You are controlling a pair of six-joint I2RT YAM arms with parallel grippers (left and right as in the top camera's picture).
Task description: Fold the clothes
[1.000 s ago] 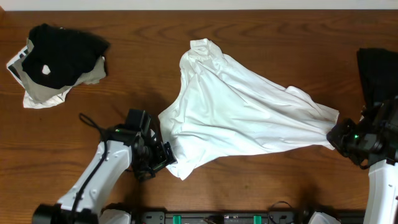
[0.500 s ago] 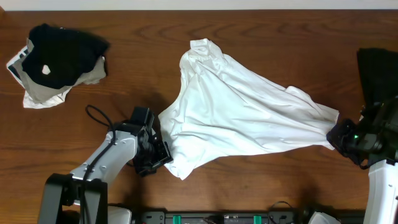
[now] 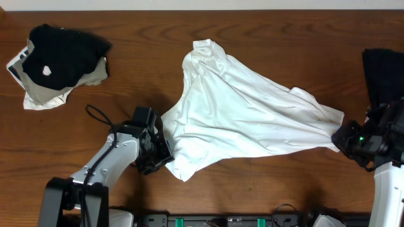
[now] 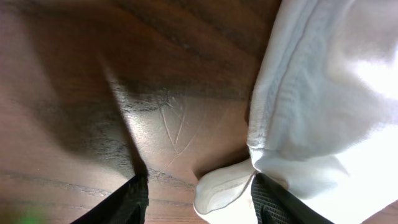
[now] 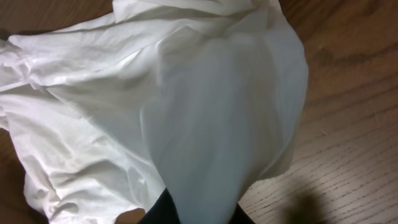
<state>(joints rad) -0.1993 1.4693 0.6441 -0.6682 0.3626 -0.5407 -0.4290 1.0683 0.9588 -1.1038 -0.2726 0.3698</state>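
Note:
The white T-shirt [image 3: 240, 116] lies crumpled across the middle of the wooden table, stretched from a bunched end at the back to a point at the right. No print shows. My left gripper [image 3: 163, 156] is open at the shirt's front left edge; in the left wrist view a small fold of the hem [image 4: 227, 190] lies between its two fingers [image 4: 199, 199]. My right gripper [image 3: 341, 140] is shut on the shirt's right corner; in the right wrist view the cloth [image 5: 205, 106] drapes from the jaws [image 5: 196, 208].
A pile with a black garment with a white spot [image 3: 60, 53] on light cloth sits at the back left. Another black garment [image 3: 384, 72] lies at the right edge, just behind my right arm.
My left gripper has moved down, closer against the shirt's front left hem. The right arm and the shirt's right corner have not moved.

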